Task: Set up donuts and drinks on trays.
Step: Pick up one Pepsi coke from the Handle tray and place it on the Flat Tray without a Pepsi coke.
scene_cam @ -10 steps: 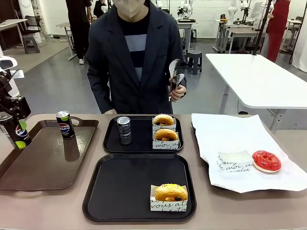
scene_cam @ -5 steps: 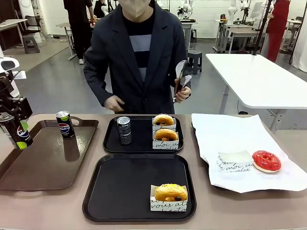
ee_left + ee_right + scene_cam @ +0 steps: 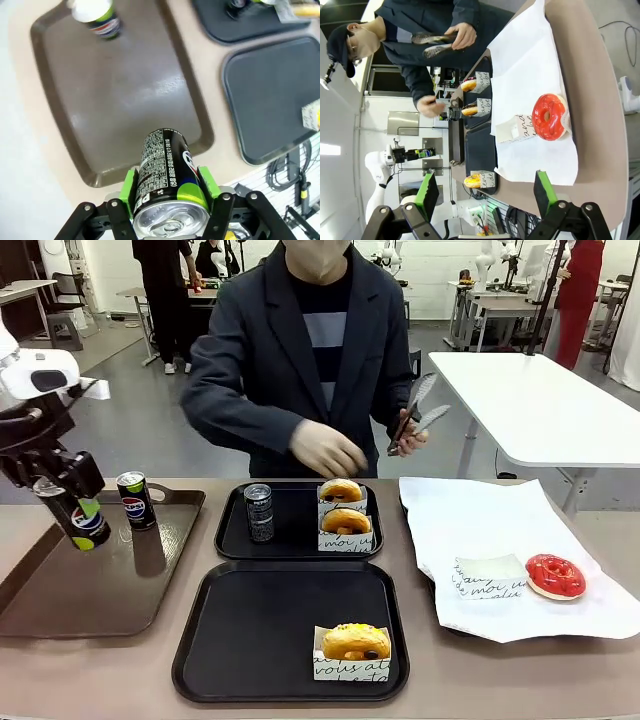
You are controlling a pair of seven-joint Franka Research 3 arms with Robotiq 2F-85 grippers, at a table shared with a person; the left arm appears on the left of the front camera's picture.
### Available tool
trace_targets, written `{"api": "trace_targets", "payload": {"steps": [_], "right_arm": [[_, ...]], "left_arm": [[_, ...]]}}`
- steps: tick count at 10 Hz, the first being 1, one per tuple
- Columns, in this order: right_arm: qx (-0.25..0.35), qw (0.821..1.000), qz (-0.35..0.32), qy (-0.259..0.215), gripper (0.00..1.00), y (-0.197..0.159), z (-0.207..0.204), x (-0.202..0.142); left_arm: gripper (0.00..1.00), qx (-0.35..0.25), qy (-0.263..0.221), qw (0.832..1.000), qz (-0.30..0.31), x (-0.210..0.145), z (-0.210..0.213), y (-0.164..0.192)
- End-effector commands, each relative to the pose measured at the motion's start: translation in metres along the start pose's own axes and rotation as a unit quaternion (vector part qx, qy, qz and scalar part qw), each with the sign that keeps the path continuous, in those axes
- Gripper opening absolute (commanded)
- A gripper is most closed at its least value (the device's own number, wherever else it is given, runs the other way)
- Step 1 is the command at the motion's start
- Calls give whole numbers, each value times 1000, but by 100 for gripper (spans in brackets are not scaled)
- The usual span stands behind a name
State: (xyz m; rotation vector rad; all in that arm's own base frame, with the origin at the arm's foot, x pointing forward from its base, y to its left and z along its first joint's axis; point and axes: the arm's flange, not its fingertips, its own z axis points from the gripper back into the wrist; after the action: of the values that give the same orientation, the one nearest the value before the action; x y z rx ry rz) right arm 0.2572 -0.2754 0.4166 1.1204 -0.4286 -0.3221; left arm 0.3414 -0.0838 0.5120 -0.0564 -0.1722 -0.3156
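My left gripper [image 3: 62, 492] is shut on a Pepsi can [image 3: 78, 513], held tilted above the brown tray [image 3: 95, 585]; the left wrist view has the can [image 3: 165, 180] clamped between the green pads. A second Pepsi can [image 3: 134, 499] stands on the brown tray. The far black tray [image 3: 297, 524] holds a black can [image 3: 259, 512] and two sleeved donuts [image 3: 344, 511]. The near black tray [image 3: 262, 630] holds a yellow-iced donut [image 3: 354, 645]. A red-iced donut [image 3: 555, 575] lies on white paper. My right gripper [image 3: 482, 192] is open, high above the table.
The person stands at the far side, tongs [image 3: 418, 412] in one hand, the other hand [image 3: 327, 451] reaching over the far tray. An empty paper sleeve [image 3: 486, 578] lies beside the red donut on the white paper [image 3: 480, 530].
My left gripper has carried the tilted Pepsi can rightward and slightly up. The person's free hand has come forward over the far tray.
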Motion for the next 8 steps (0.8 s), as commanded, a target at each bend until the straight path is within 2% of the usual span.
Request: {"api": "trace_targets", "payload": {"steps": [1,5,7,8], "right_arm": [[1,1000,1,5,100,0,2,-1],[1,1000,1,5,100,0,2,-1],[1,1000,1,5,100,0,2,-1],[1,1000,1,5,100,0,2,-1]], "left_arm": [[59,6,-21,999,-49,-12,-1,-21],[59,2,-12,997,-81,-28,-5,-38],[59,64,16,994,-84,-38,-13,-43],[59,10,0,998,-68,-25,-8,-43]]}}
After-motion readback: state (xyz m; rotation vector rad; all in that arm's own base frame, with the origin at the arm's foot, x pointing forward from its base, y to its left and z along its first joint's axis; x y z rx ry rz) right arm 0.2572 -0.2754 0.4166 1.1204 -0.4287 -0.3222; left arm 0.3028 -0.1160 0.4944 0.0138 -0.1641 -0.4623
